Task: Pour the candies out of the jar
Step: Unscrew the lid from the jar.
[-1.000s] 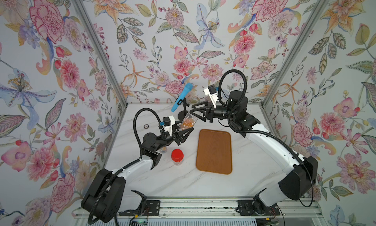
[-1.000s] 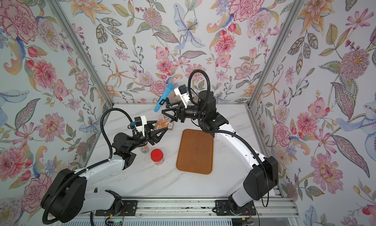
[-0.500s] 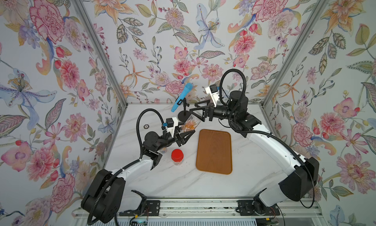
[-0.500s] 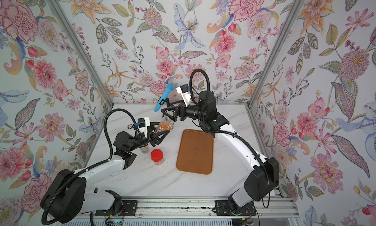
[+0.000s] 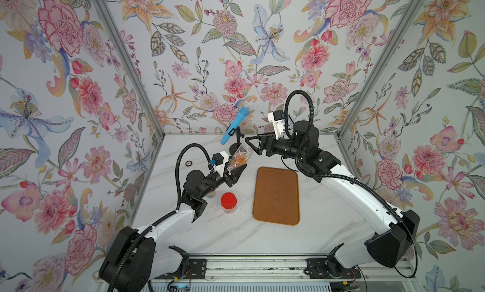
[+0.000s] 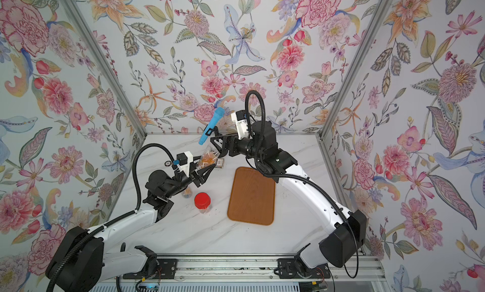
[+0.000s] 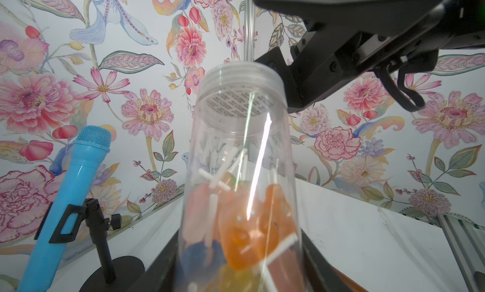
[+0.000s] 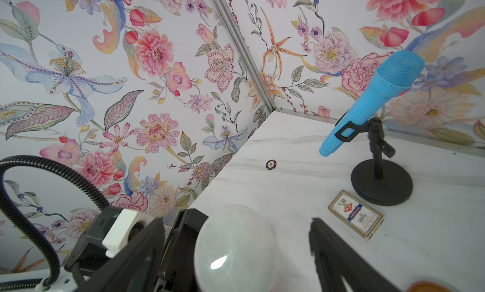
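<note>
Spread wider than one second ago: jaws of right gripper [image 8: 236,222], narrow at the jar top then, now wide, with one finger on each side of the mouth end. Clear gap visible at one finger; other side hidden behind the left arm's parts. Nothing held. Slightly lower and turned since one second ago: jar [image 5: 239,156] and left gripper [image 5: 237,170]. Same place: all items on the table [image 5: 210,235].

Jar: clear plastic, raised off the table, tilted, mouth end up and toward the far right. Base end clamped in the left gripper, jaws narrow on it. Position: left of centre, just beyond the far-left corner of the tray [image 5: 276,196].

Candies [image 7: 244,225]: orange, blue and yellow heads on white sticks, heaped at the base end inside the jar. Printed disc visible at the mouth end in the left wrist view; open or sealed cannot be told.

Tray: brown wood, flat on the table, right of the jar. Red-capped jar [image 5: 228,202]: upright, just left of the tray, nearer than the left gripper. Blue microphone [image 5: 234,125]: on a black stand, far side, just beyond the held jar. Card box [image 8: 355,214]: flat, beside the stand base. Round chip [image 5: 188,162]: far left, well apart.
</note>
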